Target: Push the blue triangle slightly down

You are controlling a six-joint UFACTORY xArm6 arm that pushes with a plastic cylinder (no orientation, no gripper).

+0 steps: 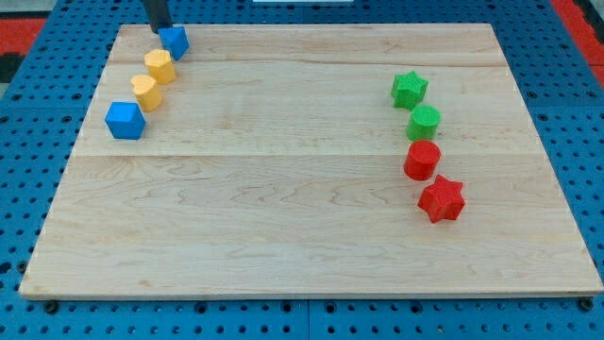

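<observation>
The blue triangle (175, 41) lies near the top left corner of the wooden board (302, 236). My tip (159, 30) stands at the triangle's upper left edge, touching or almost touching it. The dark rod rises out of the view's top.
Below the triangle runs a diagonal line of blocks: a yellow hexagon-like block (159, 66), a yellow heart (144, 92) and a blue cube (125, 120). At the right stand a green star (410, 90), a green cylinder (424, 122), a red cylinder (422, 161) and a red star (442, 198).
</observation>
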